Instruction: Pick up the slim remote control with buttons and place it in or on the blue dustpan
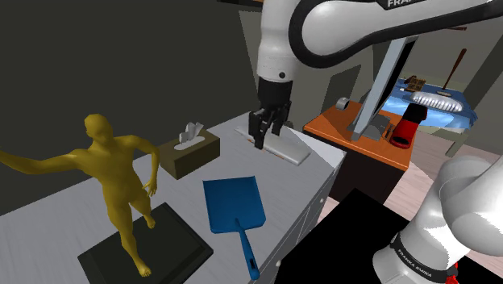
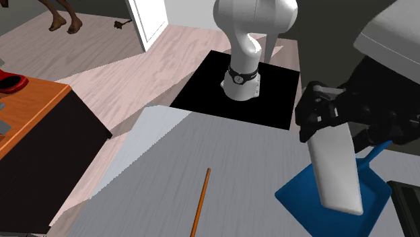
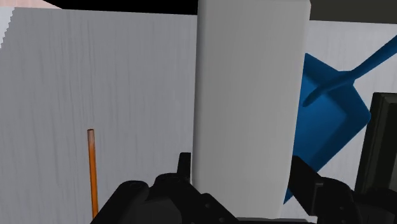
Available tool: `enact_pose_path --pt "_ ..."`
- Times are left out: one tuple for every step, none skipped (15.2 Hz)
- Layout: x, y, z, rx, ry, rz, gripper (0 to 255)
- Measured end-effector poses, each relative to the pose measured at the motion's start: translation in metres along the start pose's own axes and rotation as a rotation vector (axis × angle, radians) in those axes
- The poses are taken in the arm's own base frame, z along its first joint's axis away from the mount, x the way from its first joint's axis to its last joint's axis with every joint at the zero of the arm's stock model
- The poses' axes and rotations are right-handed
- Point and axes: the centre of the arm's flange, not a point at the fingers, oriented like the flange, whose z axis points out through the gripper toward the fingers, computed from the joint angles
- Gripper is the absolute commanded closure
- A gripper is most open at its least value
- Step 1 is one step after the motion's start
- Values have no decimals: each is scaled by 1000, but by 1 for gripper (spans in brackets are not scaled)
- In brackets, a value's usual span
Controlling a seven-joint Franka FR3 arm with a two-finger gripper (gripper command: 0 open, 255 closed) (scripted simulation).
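The remote control [image 1: 288, 148] is drawn as a plain light-grey slim slab with no buttons visible. My black gripper [image 1: 264, 133] is shut on one end of it, above the grey table's far part. In the second exterior view the remote [image 2: 336, 168] sticks out from the gripper [image 2: 322, 124] just above the table, its free end overlapping the blue dustpan [image 2: 377, 202]. In the wrist view the remote [image 3: 248, 95] sits clasped in the gripper [image 3: 242, 184], with the dustpan [image 3: 327, 127] beside it. The dustpan [image 1: 234, 206] lies flat nearer the table's front, its handle toward the edge.
A golden human figure [image 1: 113, 177] on a black base stands at the shoulder view's left, and a tissue box [image 1: 189, 149] sits behind the dustpan. A thin orange stick [image 2: 200, 202] lies on the table. An orange side table [image 1: 355, 133] stands beyond the table edge.
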Motion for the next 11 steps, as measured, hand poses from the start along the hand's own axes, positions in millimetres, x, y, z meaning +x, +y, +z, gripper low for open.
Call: enact_pose_path --pt "-3 -13 -1 0 0 0 255" --pt "-6 -26 -2 0 0 0 255" --pt "-8 -38 1 0 0 0 255" --pt "-11 -52 0 0 0 0 255" --pt "-15 -63 -2 -1 0 0 255" --pt "-15 -77 -1 0 1 0 255" --pt "-19 -91 -1 0 0 0 255" --pt "-20 -103 0 0 0 0 255" --pt "-23 -115 -2 -1 0 0 255" --pt "-26 -125 -2 -1 0 0 255" --pt "-26 -132 1 -1 0 1 255"
